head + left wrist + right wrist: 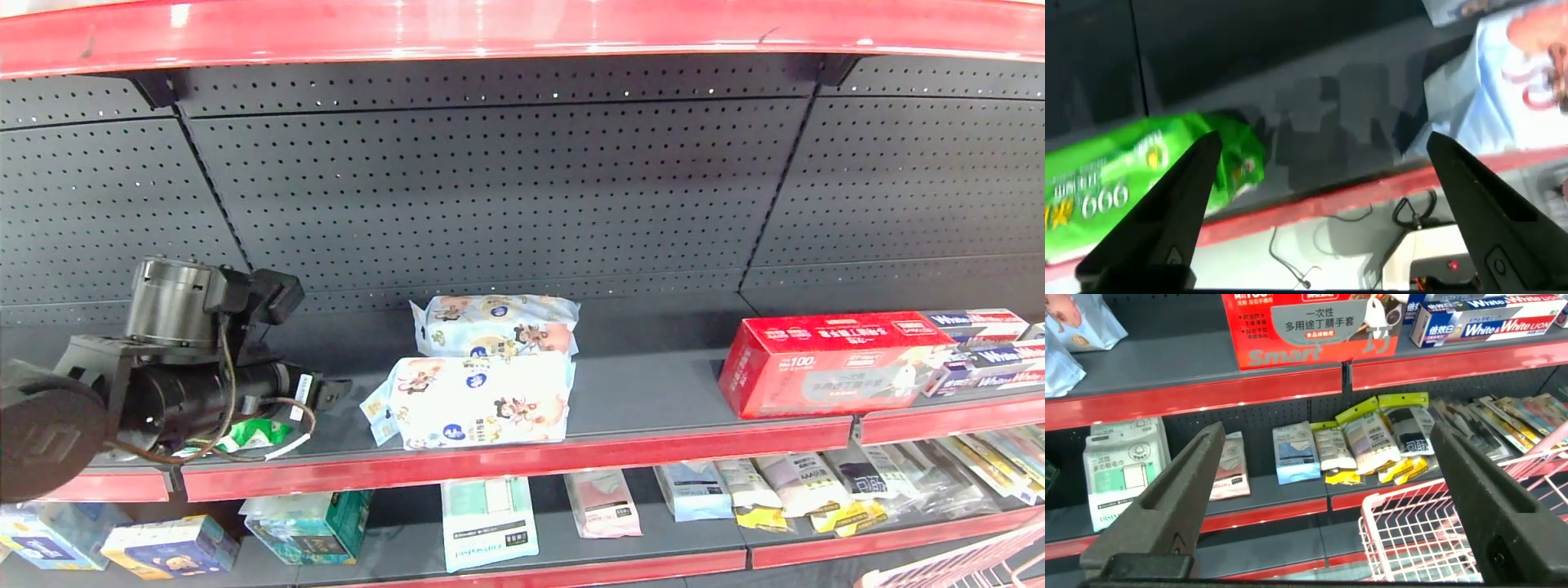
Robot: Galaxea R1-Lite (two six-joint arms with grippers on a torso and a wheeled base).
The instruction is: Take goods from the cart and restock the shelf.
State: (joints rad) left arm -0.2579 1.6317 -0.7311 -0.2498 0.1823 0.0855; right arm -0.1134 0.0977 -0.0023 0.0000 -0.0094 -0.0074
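You're holding the left gripper (pixel 1319 204) over the front edge of the middle shelf (pixel 506 457), near its left end, and its jaws are standing wide apart with nothing between them. The green packet (pixel 1127 188) is lying flat on that shelf right by the front edge. One finger (pixel 1167 216) is overlapping it in the left wrist view, and I cannot tell whether it is touching.

Just beside it, toward the middle of the shelf, 2 pale wipes packs are sitting one behind the other. The front pack (pixel 478 400) is reaching the front edge and the rear pack (pixel 498 325) is resting behind it. Well apart, toward the right end, the red box (pixel 829 363) is lying along the front edge, with toothpaste boxes (pixel 980 351) touching its far end.

Your right gripper (pixel 1323 506) is hanging released too, fingers spread and gripping nothing. It is facing the lower shelves, with the pink cart (pixel 1429 531) just below it. A white-and-green pack (pixel 487 518) is lying on the lower shelf, under the wipes.
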